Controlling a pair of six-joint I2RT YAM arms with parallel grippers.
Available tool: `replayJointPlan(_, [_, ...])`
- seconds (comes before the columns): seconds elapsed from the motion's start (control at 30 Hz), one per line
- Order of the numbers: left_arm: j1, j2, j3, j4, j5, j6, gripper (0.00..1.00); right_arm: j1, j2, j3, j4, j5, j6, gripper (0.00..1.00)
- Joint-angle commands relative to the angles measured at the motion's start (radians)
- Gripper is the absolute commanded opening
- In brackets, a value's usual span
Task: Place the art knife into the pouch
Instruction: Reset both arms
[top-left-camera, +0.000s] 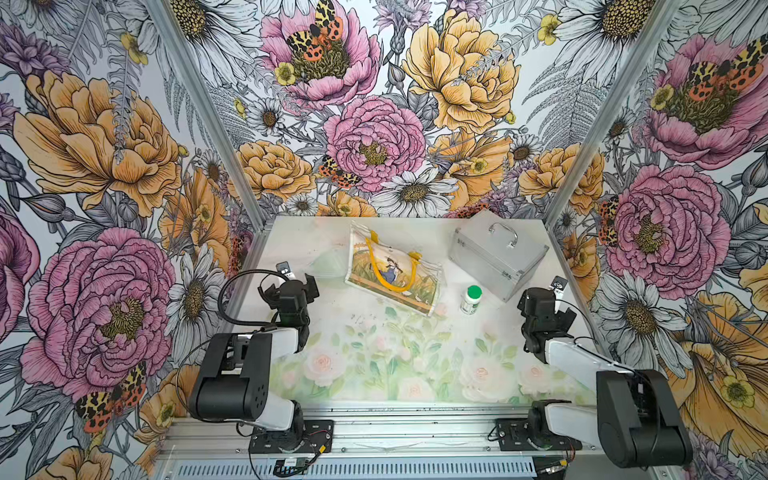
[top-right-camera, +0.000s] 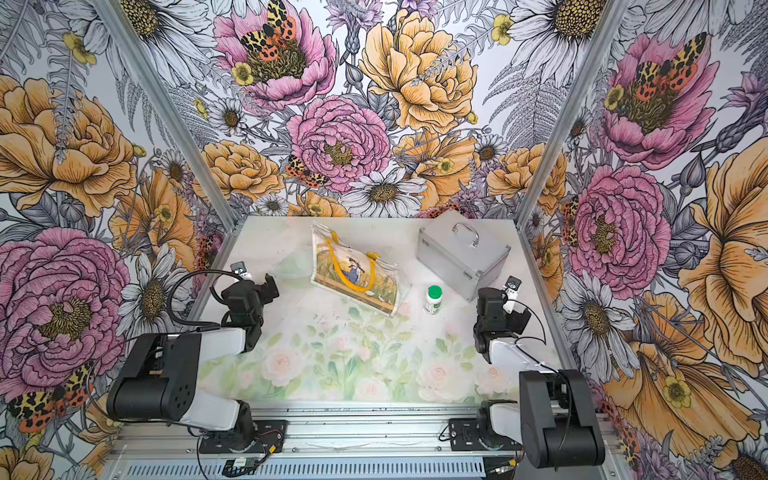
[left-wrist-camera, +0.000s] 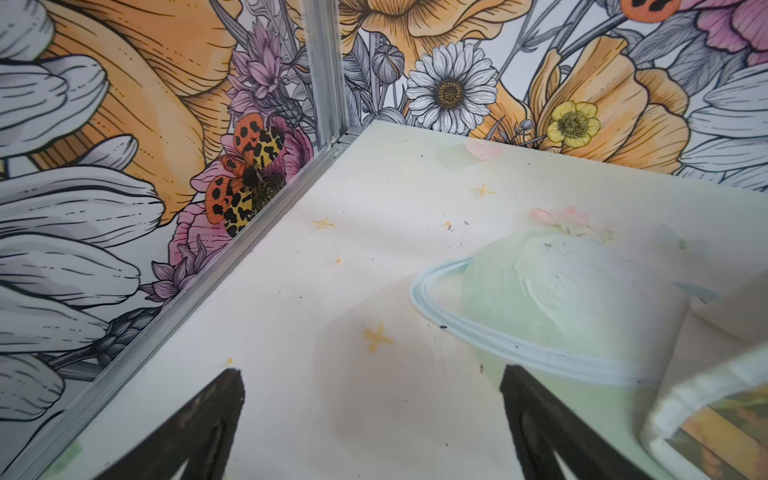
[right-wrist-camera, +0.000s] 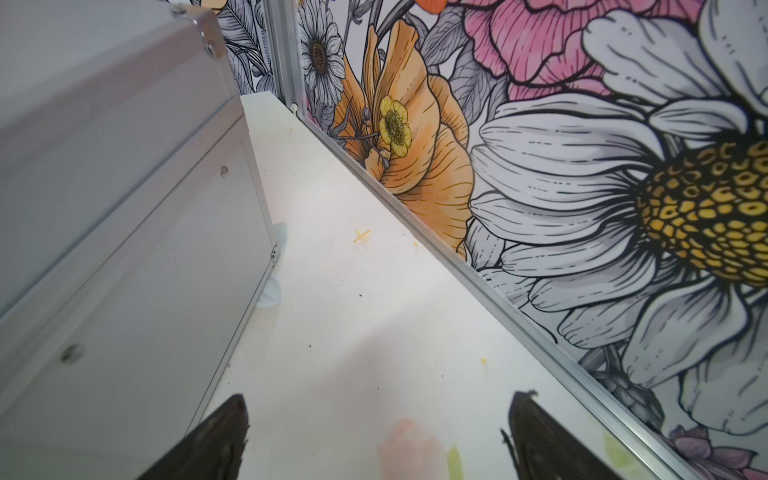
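Left arm (top-left-camera: 232, 374) folded, elbow raised near front rail. Left gripper (left-wrist-camera: 370, 382) low by left wall, jaws spread wide, empty. Right arm (top-left-camera: 582, 361) folded likewise. Right gripper (right-wrist-camera: 378, 403) spread wide, empty, beside silver case (top-left-camera: 496, 253). Pouch (top-left-camera: 392, 270) lies flat on table (top-left-camera: 374, 357), far middle, between both grippers.

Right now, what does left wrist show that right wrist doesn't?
Left wrist only: a corner of the glossy plastic picture-printed pouch, and next to it a pale green ringed planet printed on the table.

Right wrist only: the silver metal case.

Both: white table with yellow cross marks, floral wall and aluminium frame rail. The left gripper and right gripper each have black jaws open with nothing between them. No art knife in either.
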Motion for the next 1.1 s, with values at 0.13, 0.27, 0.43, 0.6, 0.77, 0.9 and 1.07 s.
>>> replayJointPlan(0.13, [-0.005, 0.072, -0.087, 0.339, 0.110, 0.064, 0.99, -0.006, 0.109, 0.014, 0.335, -0.091, -0.078, 0.99])
replayJointPlan(0.27, [-0.018, 0.061, -0.087, 0.317, 0.111, 0.075, 0.99, 0.009, 0.186, 0.035, 0.401, -0.161, -0.145, 0.99])
replayJointPlan(0.43, [-0.015, 0.055, -0.082, 0.295, 0.115, 0.069, 0.99, 0.019, 0.220, 0.046, 0.423, -0.311, -0.217, 0.99])
replayJointPlan(0.6, [-0.014, 0.057, -0.081, 0.298, 0.115, 0.069, 0.99, 0.006, 0.243, -0.020, 0.543, -0.413, -0.230, 1.00])
replayJointPlan(0.77, [-0.012, 0.058, -0.080, 0.297, 0.117, 0.066, 0.99, -0.013, 0.256, 0.000, 0.524, -0.443, -0.219, 0.99])
replayJointPlan(0.9, [-0.012, 0.056, -0.080, 0.293, 0.117, 0.065, 0.99, -0.012, 0.260, -0.004, 0.541, -0.442, -0.223, 1.00])
replayJointPlan(1.07, [-0.012, 0.056, -0.080, 0.296, 0.117, 0.066, 0.99, -0.010, 0.256, -0.011, 0.553, -0.441, -0.226, 1.00])
